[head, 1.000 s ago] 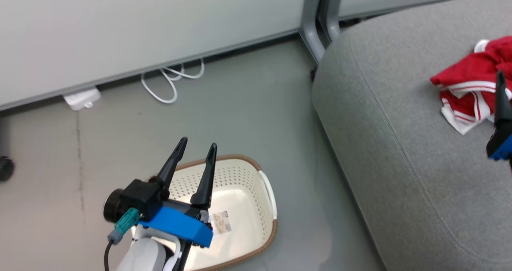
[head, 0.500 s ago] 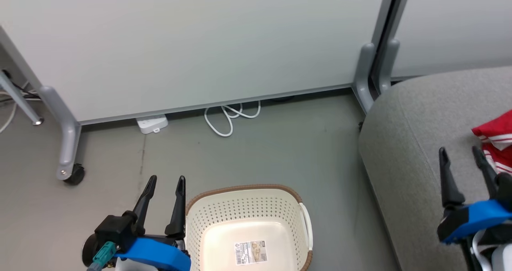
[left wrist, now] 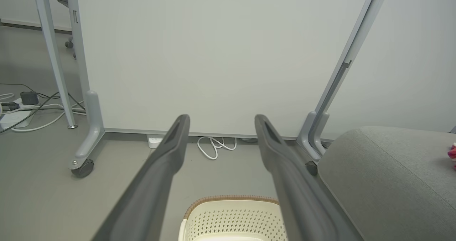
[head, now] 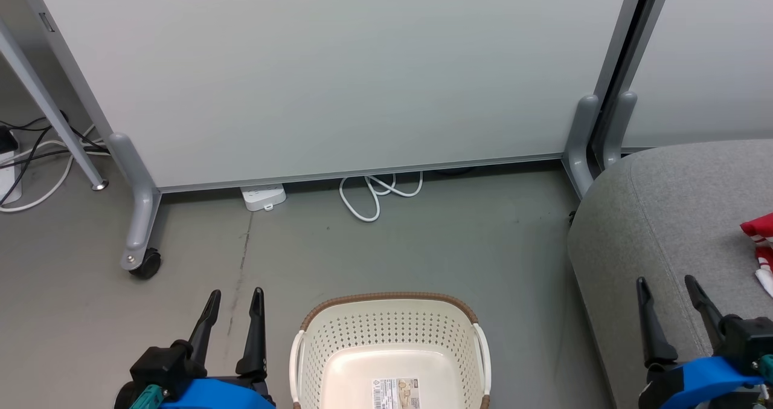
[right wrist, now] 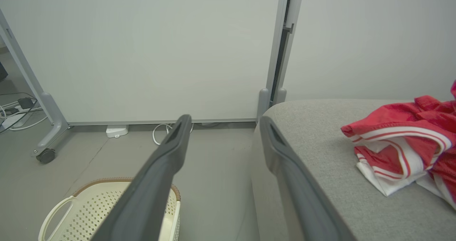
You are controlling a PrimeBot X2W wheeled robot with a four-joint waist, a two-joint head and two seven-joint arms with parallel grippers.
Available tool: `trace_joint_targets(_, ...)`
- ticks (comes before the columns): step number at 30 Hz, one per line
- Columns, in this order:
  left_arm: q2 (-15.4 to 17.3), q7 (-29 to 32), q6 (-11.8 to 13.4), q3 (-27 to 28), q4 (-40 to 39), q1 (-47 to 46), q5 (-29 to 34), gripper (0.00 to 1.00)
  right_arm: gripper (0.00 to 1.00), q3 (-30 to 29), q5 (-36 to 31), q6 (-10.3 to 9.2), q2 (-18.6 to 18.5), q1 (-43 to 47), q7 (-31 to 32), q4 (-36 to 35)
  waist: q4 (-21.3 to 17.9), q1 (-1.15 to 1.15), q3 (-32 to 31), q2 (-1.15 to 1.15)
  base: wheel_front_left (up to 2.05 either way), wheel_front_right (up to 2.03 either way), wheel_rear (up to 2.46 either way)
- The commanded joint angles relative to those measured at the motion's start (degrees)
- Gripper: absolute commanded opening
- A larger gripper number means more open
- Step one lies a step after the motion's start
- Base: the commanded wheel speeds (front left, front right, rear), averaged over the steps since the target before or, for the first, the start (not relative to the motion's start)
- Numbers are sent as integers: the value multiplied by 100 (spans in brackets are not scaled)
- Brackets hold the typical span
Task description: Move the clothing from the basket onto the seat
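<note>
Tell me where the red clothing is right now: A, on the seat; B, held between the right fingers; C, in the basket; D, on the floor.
A: the clothing lies on the seat, the basket shows a bare bottom, and the right gripper is open with nothing in it.

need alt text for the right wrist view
Red and white clothing lies on the grey seat at right. The cream basket sits on the floor at lower left, with the right gripper, jaws open, in front.

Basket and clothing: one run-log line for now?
basket: no clothing seen inside | clothing: lying on seat | left gripper: open, empty | right gripper: open, empty
</note>
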Motion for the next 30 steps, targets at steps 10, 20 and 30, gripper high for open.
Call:
trace_joint_targets(10,92,-15,-15,-55,115,-10,-89,100,100,204,5,1,63,63,-37,84,13,1,3,0,0,0,0)
trace_joint_targets(20,99,-15,-16,-33,182,23,-95,100,100,316,100,1,66,-53,-62,141,35,1,-6,0,0,0,0)
trace_joint_targets(30,11,39,1,-32,468,201,-109,0,0,315,104,0,89,116,-28,484,38,1,-7,0,0,0,0)
